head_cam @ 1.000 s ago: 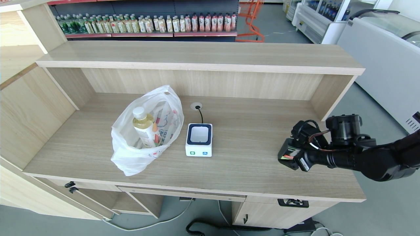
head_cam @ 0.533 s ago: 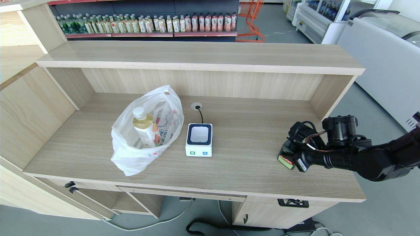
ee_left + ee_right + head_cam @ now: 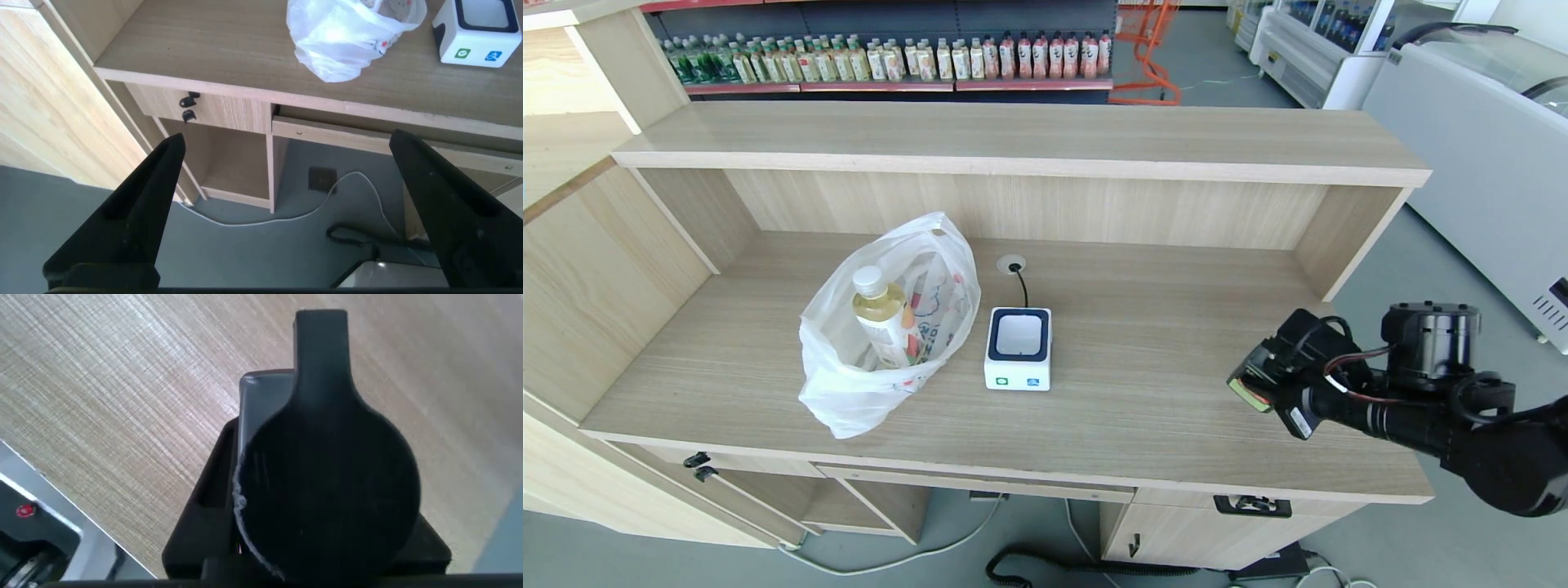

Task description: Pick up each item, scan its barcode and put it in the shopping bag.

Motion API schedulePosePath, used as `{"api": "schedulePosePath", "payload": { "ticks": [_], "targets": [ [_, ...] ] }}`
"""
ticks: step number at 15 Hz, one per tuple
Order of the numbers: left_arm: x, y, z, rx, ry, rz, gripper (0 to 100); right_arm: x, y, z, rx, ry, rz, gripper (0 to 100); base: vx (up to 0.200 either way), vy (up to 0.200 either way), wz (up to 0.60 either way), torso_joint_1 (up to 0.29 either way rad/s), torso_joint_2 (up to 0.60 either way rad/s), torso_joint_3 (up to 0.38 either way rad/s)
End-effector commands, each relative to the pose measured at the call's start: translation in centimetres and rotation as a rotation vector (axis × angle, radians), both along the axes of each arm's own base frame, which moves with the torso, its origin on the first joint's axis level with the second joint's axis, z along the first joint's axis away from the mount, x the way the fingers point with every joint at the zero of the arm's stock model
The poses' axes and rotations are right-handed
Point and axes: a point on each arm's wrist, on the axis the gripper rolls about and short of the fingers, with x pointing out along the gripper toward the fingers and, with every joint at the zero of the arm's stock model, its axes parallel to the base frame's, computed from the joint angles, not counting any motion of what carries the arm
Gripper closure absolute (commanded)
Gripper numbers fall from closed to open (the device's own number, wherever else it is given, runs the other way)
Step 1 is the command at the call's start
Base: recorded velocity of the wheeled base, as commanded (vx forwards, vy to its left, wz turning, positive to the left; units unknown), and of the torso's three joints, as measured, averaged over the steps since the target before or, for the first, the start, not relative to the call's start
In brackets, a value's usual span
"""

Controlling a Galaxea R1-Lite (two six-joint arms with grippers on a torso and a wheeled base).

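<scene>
A white plastic shopping bag (image 3: 845, 392) stands open on the left half of the counter, with a yellow-tea bottle (image 3: 882, 318) and other packets inside. Just right of it sits the white barcode scanner (image 3: 1018, 347), window facing up. My right gripper (image 3: 1252, 384) hovers over the counter's right end, well away from the scanner; a green and red patch shows at its tip. In the right wrist view a black round part (image 3: 327, 482) covers the tip. My left gripper (image 3: 288, 143) hangs open just off the counter's front left, with the bag (image 3: 355, 37) and scanner (image 3: 478, 33) beyond it.
The wooden counter (image 3: 1160, 367) has a raised back shelf (image 3: 1013, 135) and side walls. The scanner's cable (image 3: 1019, 286) runs to a hole behind it. Drawers and cables (image 3: 343, 212) lie under the front edge. Drink shelves and freezers stand in the room behind.
My right gripper has moved only a little, and its wrist has turned. The bag, bottle and scanner have stayed put.
</scene>
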Motion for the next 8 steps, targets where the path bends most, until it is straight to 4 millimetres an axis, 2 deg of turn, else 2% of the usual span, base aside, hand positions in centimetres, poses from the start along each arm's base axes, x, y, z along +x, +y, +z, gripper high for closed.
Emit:
{"api": "schedulePosePath", "payload": {
  "ticks": [1,3,5,6,8],
  "targets": [
    [0.0,0.0,0.0,0.0,0.0,0.001,0,-2.9,-0.5,3.7,-0.064,-0.186,0.028,100,0.0,0.0,0.0,0.0,0.0,0.0],
    [0.0,0.0,0.0,0.0,0.0,0.001,0,-4.0,-0.4,5.2,-0.103,-0.289,0.106,100,0.0,0.0,0.0,0.0,0.0,0.0],
    [0.0,0.0,0.0,0.0,0.0,0.001,0,-4.6,-0.1,5.7,-0.205,-0.371,0.225,100,0.0,0.0,0.0,0.0,0.0,0.0],
    [0.0,0.0,0.0,0.0,0.0,0.001,0,-4.9,0.1,5.9,-0.333,-0.479,0.382,100,0.0,0.0,0.0,0.0,0.0,0.0],
    [0.0,0.0,0.0,0.0,0.0,0.001,0,-5.3,0.5,6.0,-0.571,-0.689,0.585,100,0.0,0.0,0.0,0.0,0.0,0.0]
  ]
}}
